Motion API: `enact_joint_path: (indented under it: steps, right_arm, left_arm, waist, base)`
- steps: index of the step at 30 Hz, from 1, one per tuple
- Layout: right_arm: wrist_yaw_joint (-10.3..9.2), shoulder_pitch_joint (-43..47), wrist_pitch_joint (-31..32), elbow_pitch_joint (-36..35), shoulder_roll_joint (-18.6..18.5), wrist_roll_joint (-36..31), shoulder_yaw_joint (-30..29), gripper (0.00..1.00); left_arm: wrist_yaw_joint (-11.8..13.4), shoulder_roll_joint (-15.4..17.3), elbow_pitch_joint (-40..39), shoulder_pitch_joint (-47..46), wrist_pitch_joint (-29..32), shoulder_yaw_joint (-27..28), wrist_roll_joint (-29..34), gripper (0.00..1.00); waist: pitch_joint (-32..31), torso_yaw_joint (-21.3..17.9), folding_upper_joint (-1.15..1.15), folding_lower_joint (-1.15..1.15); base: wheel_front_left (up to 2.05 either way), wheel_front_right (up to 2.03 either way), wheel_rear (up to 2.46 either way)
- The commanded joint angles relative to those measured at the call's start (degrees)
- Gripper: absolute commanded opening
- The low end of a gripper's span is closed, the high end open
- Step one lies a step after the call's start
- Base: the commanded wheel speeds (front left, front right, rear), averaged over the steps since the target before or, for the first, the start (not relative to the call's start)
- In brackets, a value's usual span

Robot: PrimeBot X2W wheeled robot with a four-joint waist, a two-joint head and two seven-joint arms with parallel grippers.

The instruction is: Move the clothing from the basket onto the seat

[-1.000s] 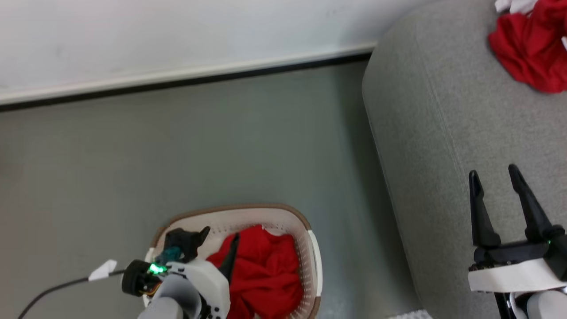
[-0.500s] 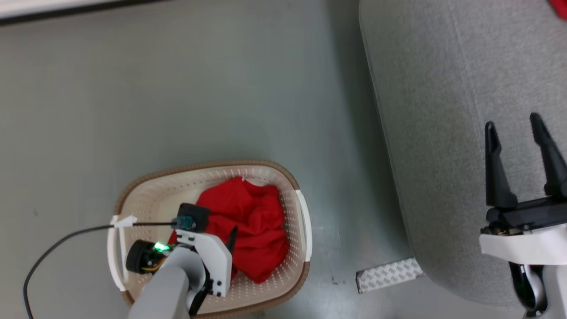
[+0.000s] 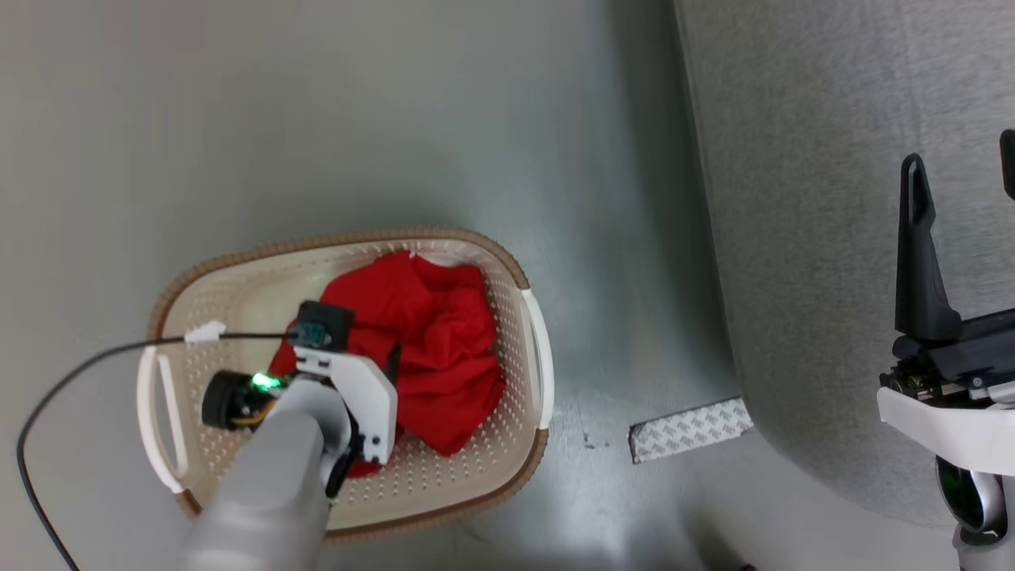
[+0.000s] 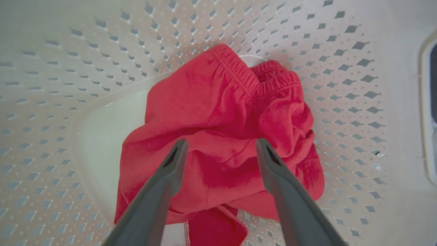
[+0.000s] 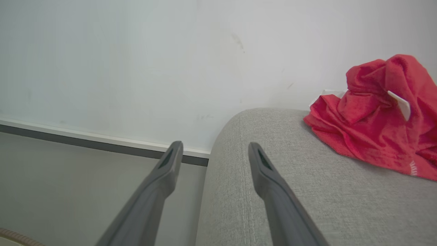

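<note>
Clothing [image 4: 205,99] lies heaped in the basket [image 4: 341,102] at three o'clock of the left gripper [image 4: 221,145], by far the nearer, spread wide and empty, framing the heap's six-to-twelve length, while the right gripper [image 5: 214,147], likewise spread and empty, hangs over the seat [image 5: 307,191].

Left arm: pale grey tubular forearm [image 3: 262,492]; white angular wrist bracket [image 3: 365,392] with small dark screws [image 3: 366,444]. Green LED [image 3: 262,382] lit beside a black cylindrical housing [image 3: 218,400]. Black camera block [image 3: 321,325] with teal connector [image 3: 311,336]; thin black cable [image 3: 71,373] carrying a white tag [image 3: 204,331].

Left gripper [image 4: 221,141]: dark grey tapered fingers, slotted near the tips.

Right gripper [image 5: 214,144]: same finger shape, black base, white wrist shell [image 3: 944,420].
</note>
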Motion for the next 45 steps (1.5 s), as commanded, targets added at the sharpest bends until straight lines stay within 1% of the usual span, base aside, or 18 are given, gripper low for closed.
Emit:
enact_joint_path:
  steps: [1,12,27,28,29,31,32,33,34,41,45]
  right_arm:
    - [-0.15,-0.96,0.04,-0.8,0.1,-0.29,0.36,1.0]
    - [-0.15,-2.66,0.04,-2.4,1.4,0.15,2.78,1.0]
    - [-0.14,-3.35,0.06,-3.02,2.58,1.22,3.62,1.0]
    - [-0.14,-3.27,0.06,-3.07,2.56,1.31,3.46,1.0]
    - [-0.14,-3.19,0.06,-3.09,2.52,1.38,3.27,1.0]
    - [-0.14,-3.07,0.06,-3.1,2.4,1.38,2.99,1.0]
    - [-0.14,-3.04,0.06,-3.14,2.32,1.44,2.9,1.0]
    - [-0.14,-3.03,0.07,-3.17,2.26,1.46,2.82,1.0]
    - [-0.14,-3.01,0.07,-3.19,2.22,1.48,2.75,1.0]
    - [-0.14,-2.77,0.07,-3.01,1.9,1.13,2.07,1.0]
    - [-0.14,-2.87,0.06,-2.55,2.0,0.94,2.06,1.0]
  left_arm:
    - [0.07,0.73,0.73,-1.62,-0.57,-0.15,-0.23,1.0]
    - [1.39,2.63,5.37,-8.32,-1.88,-1.39,0.7,1.0]
    - [1.87,3.34,7.85,-12.3,-3.29,-3.17,0.38,1.0]
    - [1.79,3.2,7.97,-12.42,-3.35,-3.27,0.25,0.62]
    - [1.7,3.03,8.07,-12.54,-3.43,-3.39,0.16,0.49]
    - [1.35,2.72,8.29,-12.72,-3.42,-3.65,-0.09,0.32]
    - [1.32,2.61,8.4,-12.78,-3.43,-3.83,-0.14,0.2]
    - [1.2,2.54,8.5,-12.79,-3.47,-3.95,-0.23,0.12]
    - [1.0,2.44,8.61,-12.74,-3.38,-4.01,-0.35,0.0]
    - [-0.41,1.67,8.86,-12.75,-4.47,-4.48,-1.61,0.0]
    - [-1.51,0.96,8.85,-12.51,-6.16,-4.4,-2.67,0.0]
  waist:
    - [2.17,0.02,0.0,-0.01]
    - [8.81,-0.29,0.0,-0.01]
    - [13.6,-1.88,0.0,-0.01]
    - [13.72,-1.93,0.0,-0.01]
    - [13.81,-1.95,0.0,-0.01]
    - [13.93,-1.96,0.0,-0.01]
    - [13.97,-1.94,0.0,-0.01]
    - [14.0,-1.93,0.0,-0.01]
    - [14.04,-1.93,0.0,-0.01]
    - [13.81,-1.39,0.0,-0.01]
    - [12.21,-0.62,0.0,-0.01]
  base:
    - [0.0,0.0,0.0]
    - [0.0,0.0,0.0]
    - [0.0,0.0,0.0]
    - [0.0,0.0,0.0]
    - [0.0,0.0,0.0]
    - [0.0,0.0,0.0]
    - [0.0,0.0,0.0]
    - [0.0,0.0,0.0]
    - [0.0,0.0,0.0]
    - [0.0,0.0,0.0]
    - [0.0,0.0,0.0]
